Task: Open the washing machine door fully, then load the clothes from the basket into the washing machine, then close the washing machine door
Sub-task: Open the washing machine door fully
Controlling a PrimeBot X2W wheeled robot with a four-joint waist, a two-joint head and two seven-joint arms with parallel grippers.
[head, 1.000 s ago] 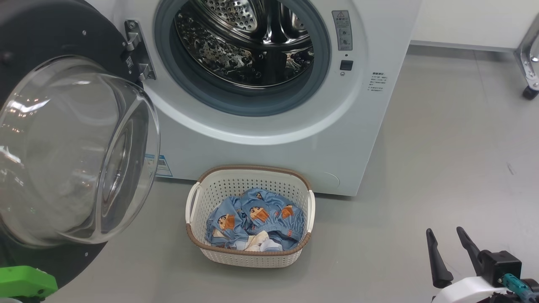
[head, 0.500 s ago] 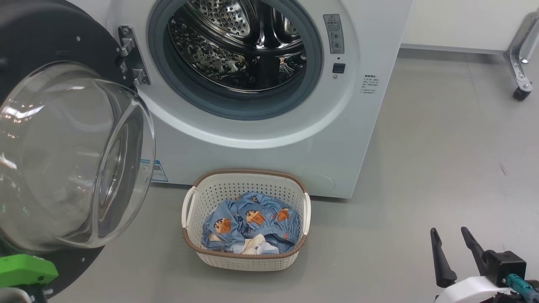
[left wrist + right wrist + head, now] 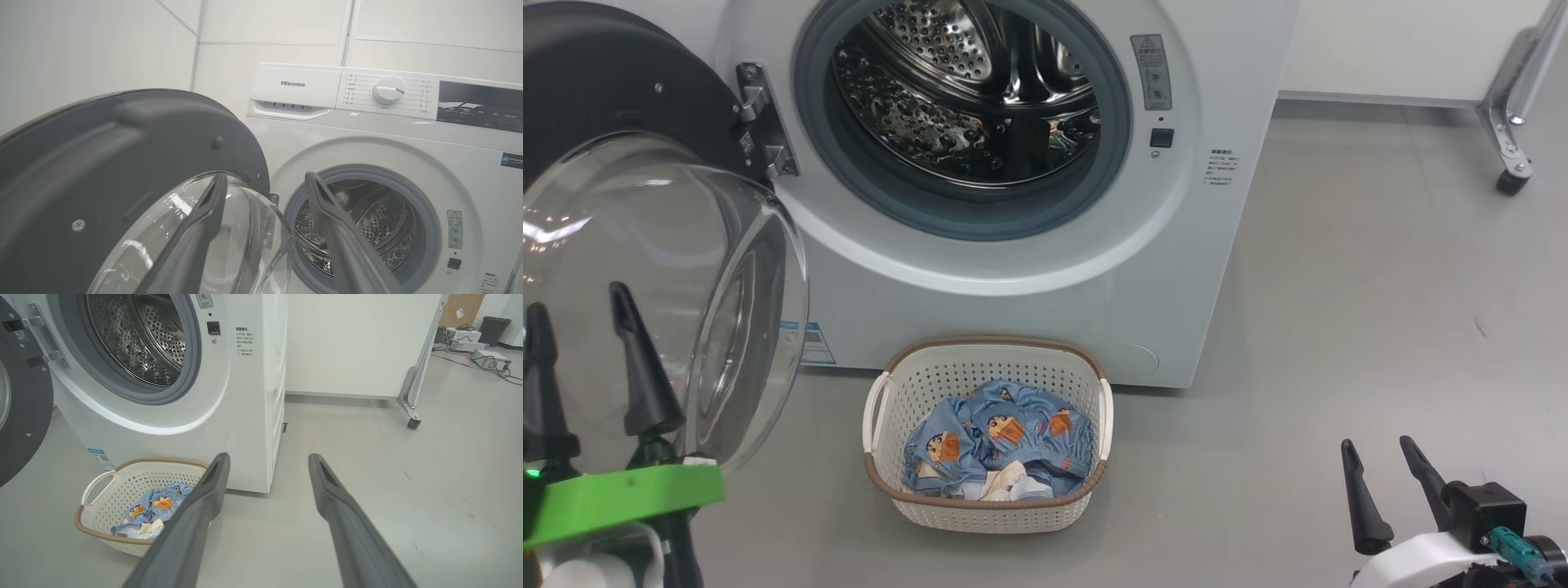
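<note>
Clothes (image 3: 1001, 445) in basket (image 3: 988, 516) near washing machine (image 3: 1013, 318)

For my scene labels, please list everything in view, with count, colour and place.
washing machine: one, white, behind the basket.
drum: one, steel, inside the washing machine.
washing machine door: one, black ring, clear glass, open at left.
basket: one, cream, brown rim, on floor before the machine.
clothes: several, light blue and cream, in the basket.
wheeled metal leg: one, silver, far right.
left gripper: one, dark fingers, open, before the door glass.
right gripper: one, dark fingers, open, lower right over the floor.
</note>
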